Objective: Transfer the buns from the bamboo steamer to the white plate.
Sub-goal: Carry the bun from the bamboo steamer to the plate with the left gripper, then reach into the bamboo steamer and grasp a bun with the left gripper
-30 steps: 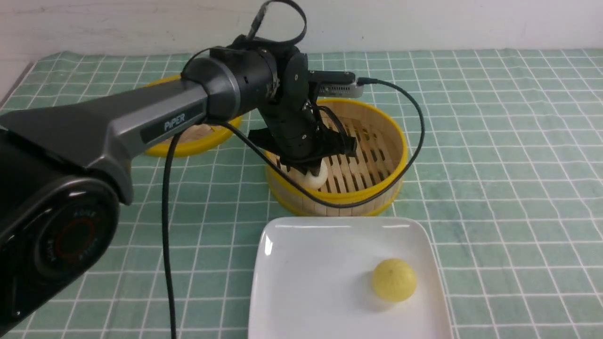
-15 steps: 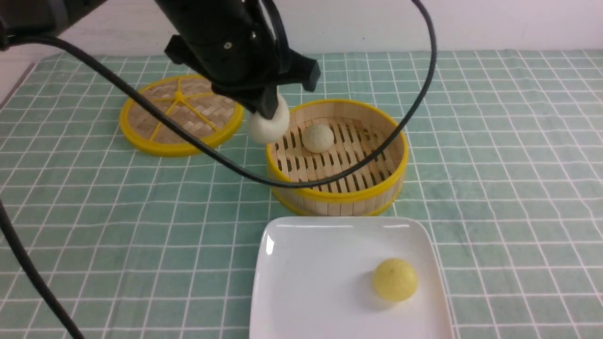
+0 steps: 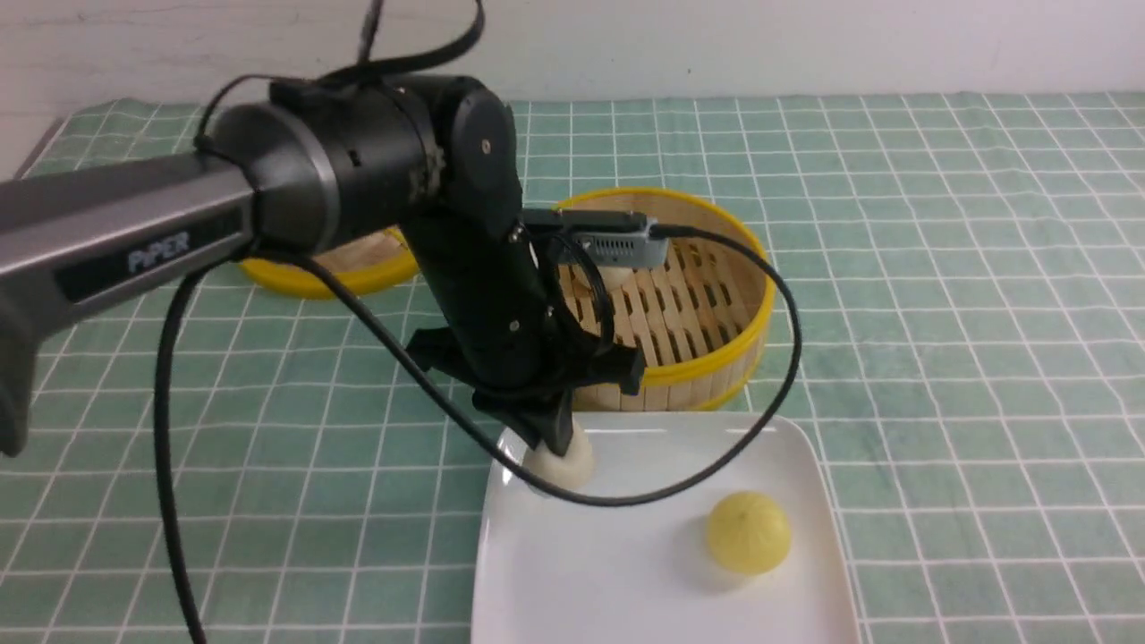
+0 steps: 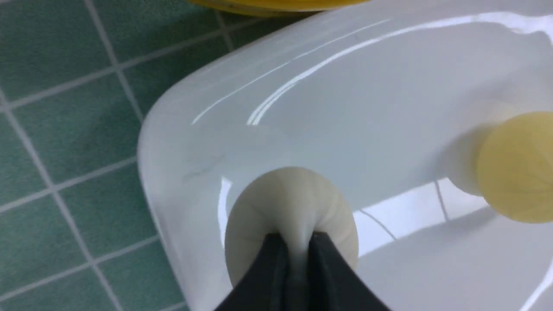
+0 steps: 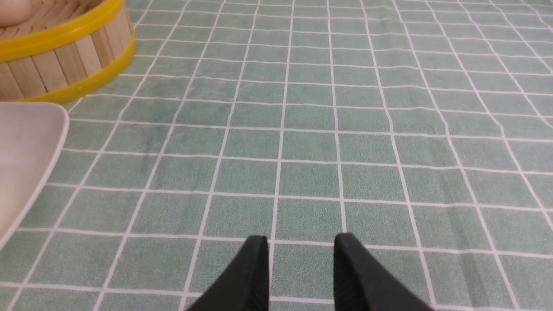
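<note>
Setting a pale bun (image 3: 562,463) down on the white plate (image 3: 644,572).
My left fingers (image 4: 273,263) were pinched on the top of that bun, which hung over the plate's far left corner, close to the rim. I judged it best to part them slowly once it was down and lift straight up, so the soft dough would neither stick nor roll off. The yellow bun (image 3: 748,533) lay well apart. The other pale bun (image 5: 11,7) lay in the steamer (image 3: 716,295). My right fingers (image 5: 252,268) hung apart over the desk (image 5: 345,129).

The plate (image 3: 626,572) lies before the steamer (image 3: 742,333), the lid (image 3: 358,275) behind-left.
</note>
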